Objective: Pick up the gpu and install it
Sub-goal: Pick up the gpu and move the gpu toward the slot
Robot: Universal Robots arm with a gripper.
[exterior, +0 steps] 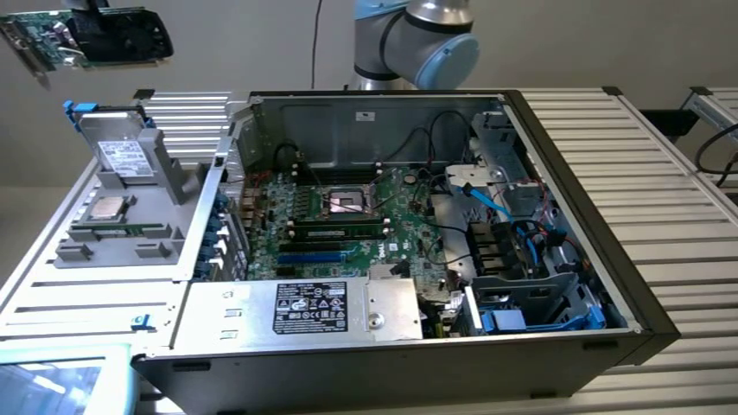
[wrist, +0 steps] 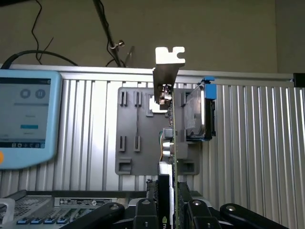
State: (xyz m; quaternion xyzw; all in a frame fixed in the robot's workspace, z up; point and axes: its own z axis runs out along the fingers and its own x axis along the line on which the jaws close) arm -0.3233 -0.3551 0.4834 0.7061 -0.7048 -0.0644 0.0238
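The gpu (exterior: 110, 36), a green card with a glossy black shroud, hangs in the air at the top of the exterior view's left, above the grey parts fixture (exterior: 127, 216). In the wrist view I see the gpu (wrist: 167, 76) edge-on, its silver bracket pointing away from me. My gripper (wrist: 170, 214) is shut on the card, with one black finger on each face. The open computer case (exterior: 588, 216) lies to the exterior view's right of the card, with the green motherboard (exterior: 334, 229) exposed inside it.
The grey fixture carries a hard drive (exterior: 121, 156) and a processor (exterior: 110, 207). A screen device (exterior: 58, 380) lies near the case's front corner. Cables and a drive cage (exterior: 542, 259) crowd the case's right side. The arm's base (exterior: 416, 43) stands behind the case.
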